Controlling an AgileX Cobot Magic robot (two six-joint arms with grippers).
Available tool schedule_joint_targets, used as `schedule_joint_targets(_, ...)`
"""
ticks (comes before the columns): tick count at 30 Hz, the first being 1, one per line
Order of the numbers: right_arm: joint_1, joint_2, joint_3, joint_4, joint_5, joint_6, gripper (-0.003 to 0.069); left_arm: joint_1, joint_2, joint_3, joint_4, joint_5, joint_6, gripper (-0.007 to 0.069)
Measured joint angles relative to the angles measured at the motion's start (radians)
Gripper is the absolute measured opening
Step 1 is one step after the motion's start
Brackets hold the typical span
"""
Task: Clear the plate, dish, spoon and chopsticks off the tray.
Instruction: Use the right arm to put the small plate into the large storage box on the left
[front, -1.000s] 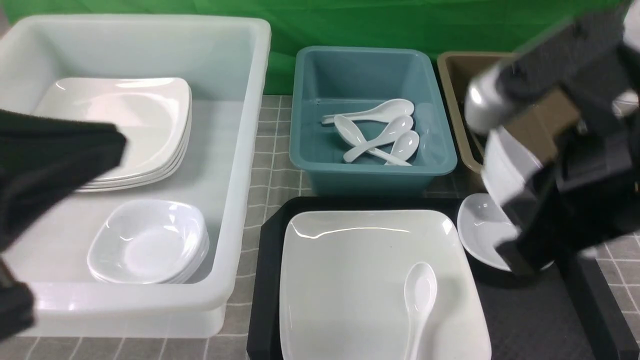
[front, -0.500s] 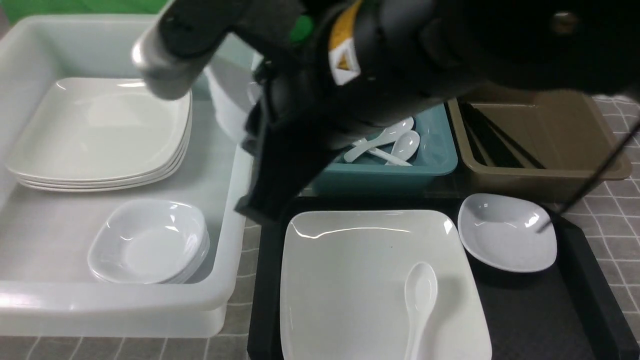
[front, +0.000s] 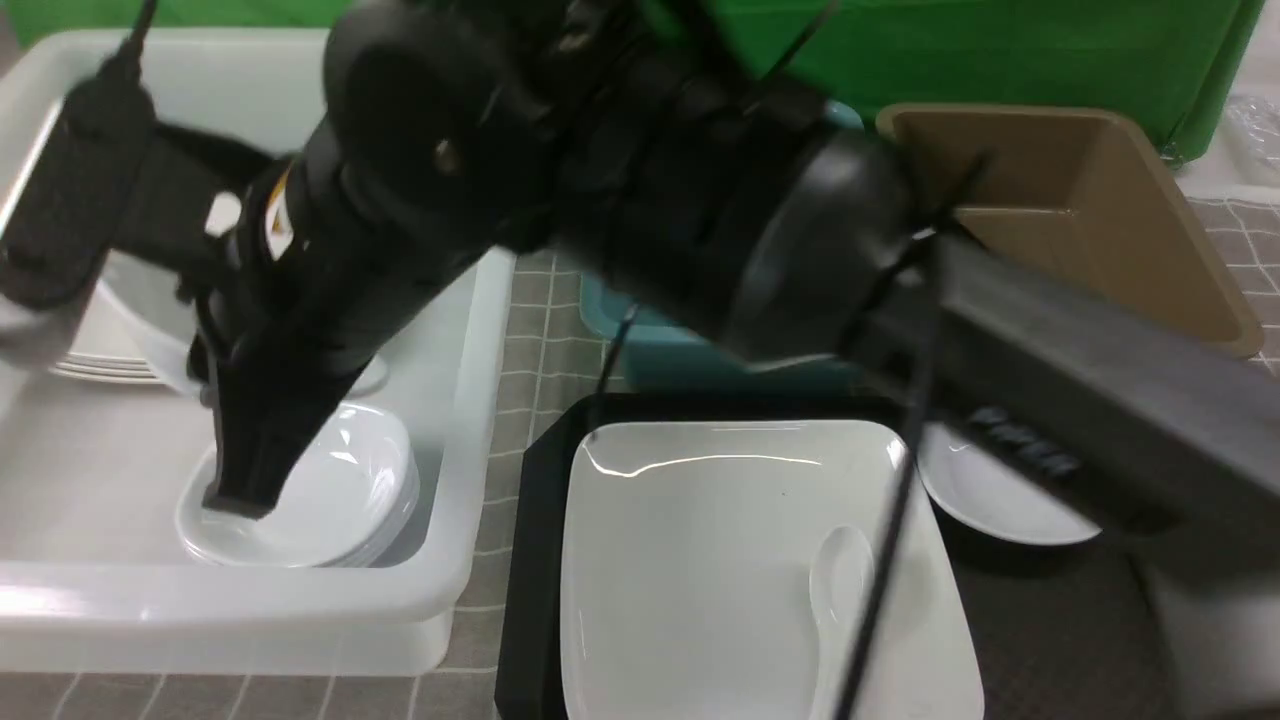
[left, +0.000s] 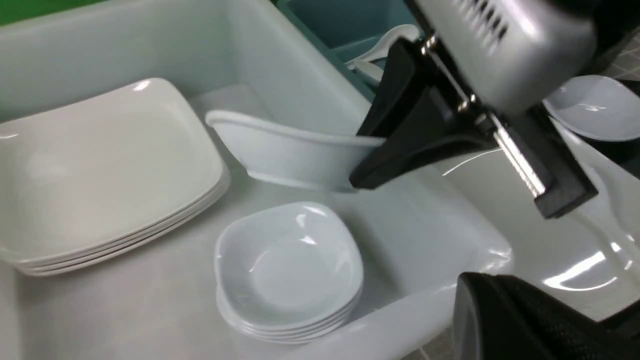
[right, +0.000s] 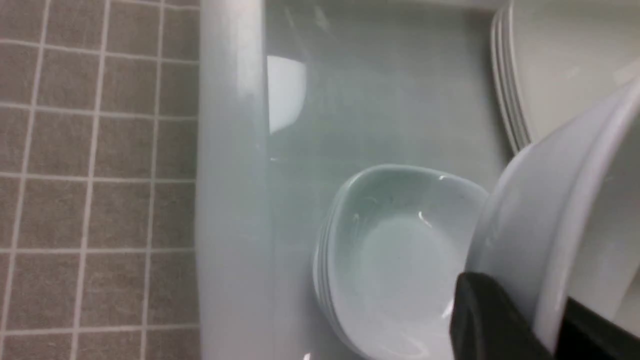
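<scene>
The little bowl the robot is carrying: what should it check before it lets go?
1. Right gripper clamped on the carried bowl: ok.
2. Carried bowl inside the white tub: ok.
3. Carried bowl level: not ok, it is tilted.
4. Carried bowl centred over the bowl stack: cannot tell.
5. Tray cleared: not ok, the plate and spoon lie on it.

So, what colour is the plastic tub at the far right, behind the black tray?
Light brown, a tan rectangular plastic tub; the front view shows it best.
</scene>
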Motion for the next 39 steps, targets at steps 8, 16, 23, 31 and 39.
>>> schedule_joint_targets(8,0.000,0.115,-0.012,0.006,-0.005,-0.023,0.0063,0.000,-0.002,0.000,0.034,-0.016,-0.011,0.0008)
schedule_joint_targets(16,0.000,0.168,-0.017,-0.002,-0.050,-0.046,0.0079,0.000,-0.003,0.000,0.034,-0.026,-0.011,0.0008)
schedule_joint_targets(23,0.001,0.176,-0.019,-0.027,-0.062,-0.044,0.0329,0.000,-0.003,0.000,0.033,-0.028,-0.012,0.0008)
schedule_joint_targets(31,0.001,0.175,-0.126,-0.053,0.098,0.065,0.0444,0.000,-0.003,0.000,0.007,-0.030,-0.008,0.0008)
schedule_joint_targets(39,0.001,0.086,-0.259,-0.128,0.291,0.123,0.0430,0.000,-0.003,0.001,-0.002,-0.033,0.002,0.0008)
